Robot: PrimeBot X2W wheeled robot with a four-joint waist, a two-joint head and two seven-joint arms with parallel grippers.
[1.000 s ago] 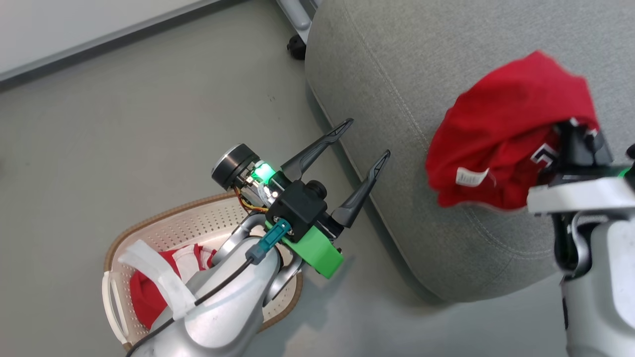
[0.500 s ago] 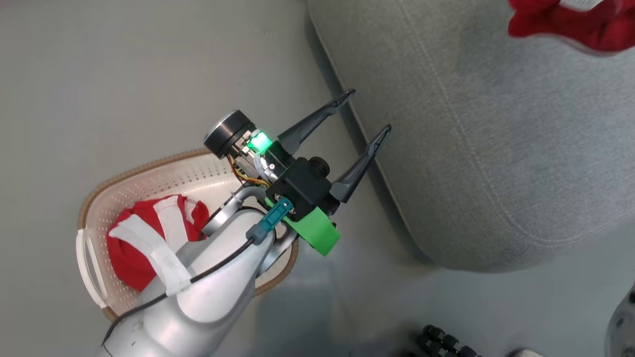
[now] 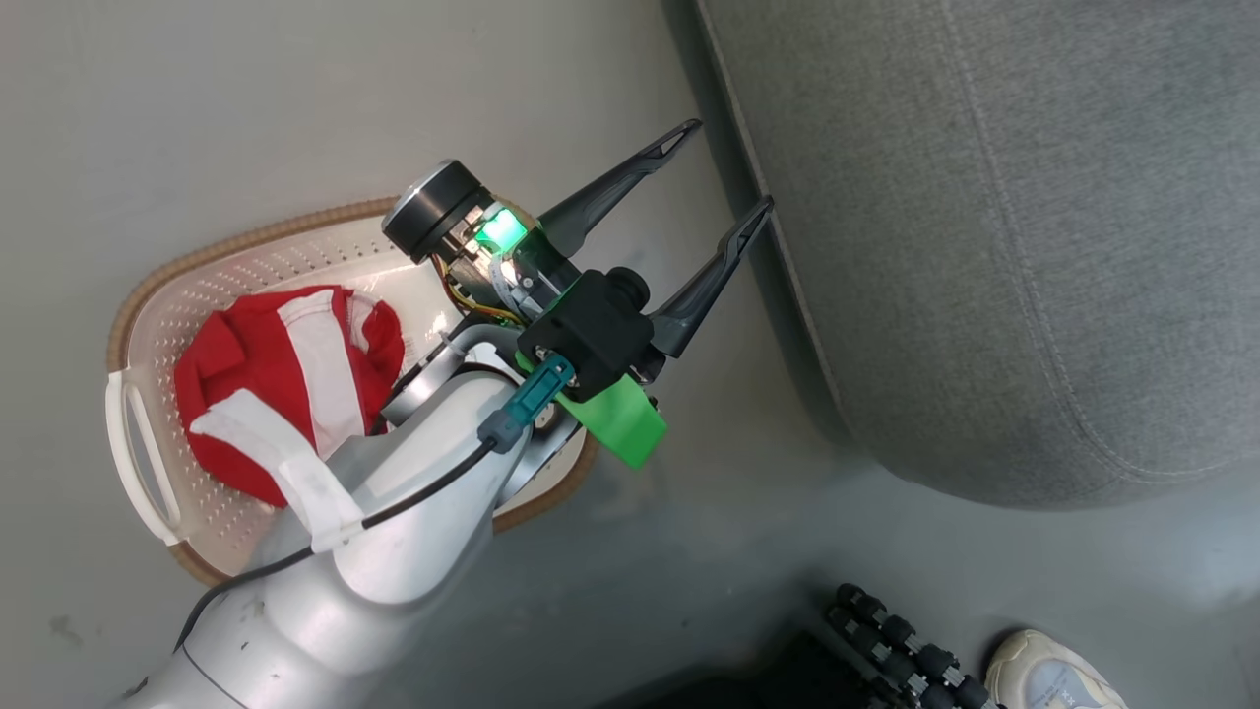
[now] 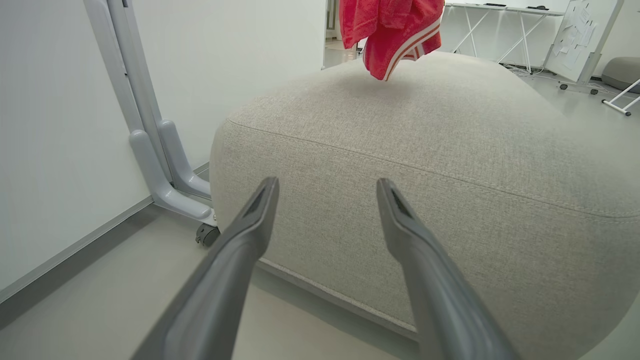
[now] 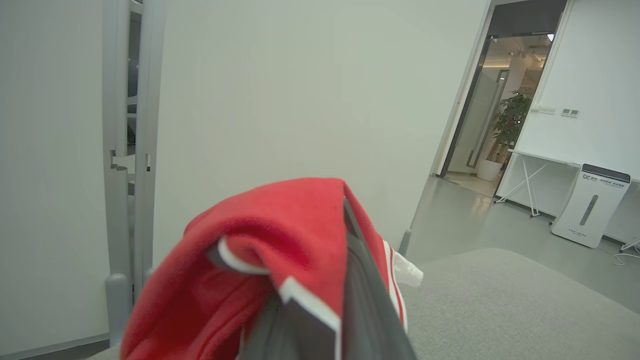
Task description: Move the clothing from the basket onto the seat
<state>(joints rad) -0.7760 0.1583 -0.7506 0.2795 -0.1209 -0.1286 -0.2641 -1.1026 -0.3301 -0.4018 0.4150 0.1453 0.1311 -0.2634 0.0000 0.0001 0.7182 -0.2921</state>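
You hold jersey (image 5: 280, 225) over seat (image 3: 984, 246), right gripper (image 5: 348, 220) pinching it; left gripper (image 3: 730, 162) spread, empty; striped garment (image 3: 285, 374) left in basket (image 3: 236, 241).

Nothing legible in any view. Closest candidates:
- white floor unit (image 5: 592, 207), right wrist view, standing by the far wall: small logo and a short line of print just below its dark top band, too small to read.
- board (image 4: 582, 40) on a wheeled stand, left wrist view, top right: paper sheets pinned to it, print can't be resolved.
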